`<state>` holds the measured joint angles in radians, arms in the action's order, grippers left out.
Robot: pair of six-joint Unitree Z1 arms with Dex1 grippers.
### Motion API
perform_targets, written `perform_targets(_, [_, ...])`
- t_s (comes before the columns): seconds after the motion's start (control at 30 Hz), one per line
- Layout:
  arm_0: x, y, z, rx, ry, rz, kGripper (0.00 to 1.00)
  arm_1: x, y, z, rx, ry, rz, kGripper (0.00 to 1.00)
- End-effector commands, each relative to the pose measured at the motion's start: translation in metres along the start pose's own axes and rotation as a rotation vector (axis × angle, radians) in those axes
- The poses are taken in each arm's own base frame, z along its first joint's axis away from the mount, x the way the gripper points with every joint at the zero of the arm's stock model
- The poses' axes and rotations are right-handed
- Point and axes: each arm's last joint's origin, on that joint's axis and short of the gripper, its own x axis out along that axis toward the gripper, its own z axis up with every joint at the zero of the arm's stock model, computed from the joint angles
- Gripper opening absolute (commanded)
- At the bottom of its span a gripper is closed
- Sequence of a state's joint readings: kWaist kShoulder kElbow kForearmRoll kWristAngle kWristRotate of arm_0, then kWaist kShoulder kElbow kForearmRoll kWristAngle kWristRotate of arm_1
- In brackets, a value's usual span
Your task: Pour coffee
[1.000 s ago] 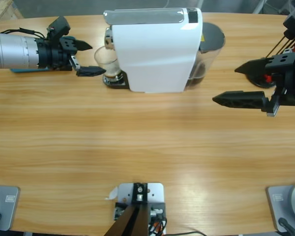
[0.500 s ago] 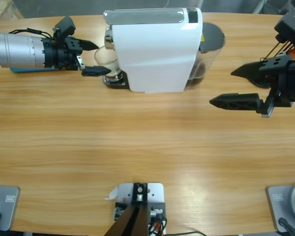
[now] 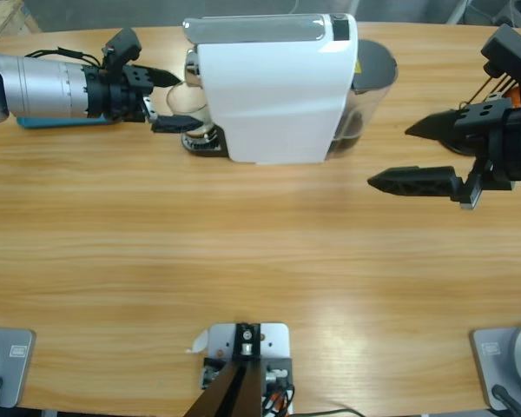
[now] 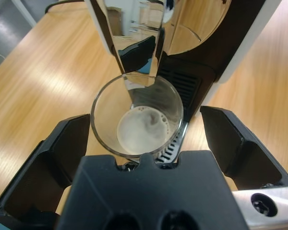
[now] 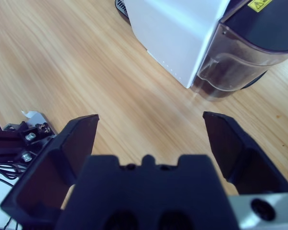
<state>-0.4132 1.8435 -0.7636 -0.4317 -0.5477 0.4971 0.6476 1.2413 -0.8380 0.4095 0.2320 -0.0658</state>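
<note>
From above, your left pincer (image 3: 168, 101) straddles the glass (image 3: 188, 104) under the coffee machine (image 3: 278, 87). Left wrist: jaws spread, coffee (image 4: 144, 130) inside; close gently, keep it upright. Right pincer (image 5: 151, 136) spread, idle.

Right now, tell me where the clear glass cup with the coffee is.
In the high view the clear glass cup stands at the table's upper left, on the drip tray under the white coffee machine's spout, between the open jaws of the left hand.
</note>
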Motion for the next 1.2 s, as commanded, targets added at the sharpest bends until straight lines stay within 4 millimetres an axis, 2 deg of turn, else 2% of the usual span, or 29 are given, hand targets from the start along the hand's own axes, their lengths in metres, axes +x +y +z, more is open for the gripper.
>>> perform_targets(0.03, [0.019, 0.000, -0.013, -0.011, 0.029, -0.044, 0.997, 0.009, -0.002, 0.000, 0.023, 0.022, 0.018, 1.000])
perform_targets(0.47, [0.031, 0.010, -0.006, 0.000, 0.015, -0.033, 0.973, 0.010, -0.002, -0.005, 0.027, 0.031, 0.026, 1.000])
perform_targets(0.57, [0.031, 0.009, -0.007, -0.002, 0.019, -0.032, 0.931, 0.010, -0.002, -0.005, 0.028, 0.029, 0.031, 1.000])
perform_targets(0.73, [0.029, 0.008, -0.009, -0.003, 0.028, -0.025, 0.931, 0.010, -0.002, -0.005, 0.026, 0.021, 0.030, 1.000])
perform_targets(0.77, [0.029, 0.008, -0.009, -0.004, 0.029, -0.024, 0.912, 0.011, -0.002, -0.005, 0.026, 0.023, 0.030, 1.000])
perform_targets(0.9, [0.030, 0.008, -0.009, -0.001, 0.037, -0.015, 0.685, 0.010, -0.002, -0.006, 0.026, 0.022, 0.030, 1.000])
perform_targets(0.93, [0.031, 0.007, -0.009, 0.000, 0.040, -0.013, 0.681, 0.010, -0.002, -0.005, 0.026, 0.022, 0.029, 1.000])
perform_targets(1.0, [0.031, 0.005, -0.009, 0.002, 0.047, -0.010, 0.598, 0.010, -0.002, -0.005, 0.026, 0.020, 0.029, 1.000])
perform_targets(1.07, [0.030, 0.004, -0.010, 0.003, 0.053, -0.006, 0.435, 0.010, -0.002, -0.005, 0.025, 0.020, 0.029, 1.000])
perform_targets(1.17, [0.030, 0.003, -0.010, 0.000, 0.056, -0.003, 0.342, 0.010, -0.002, -0.006, 0.026, 0.020, 0.029, 1.000])
perform_targets(1.2, [0.029, 0.003, -0.010, -0.001, 0.055, -0.002, 0.342, 0.010, -0.002, -0.006, 0.026, 0.021, 0.029, 1.000])
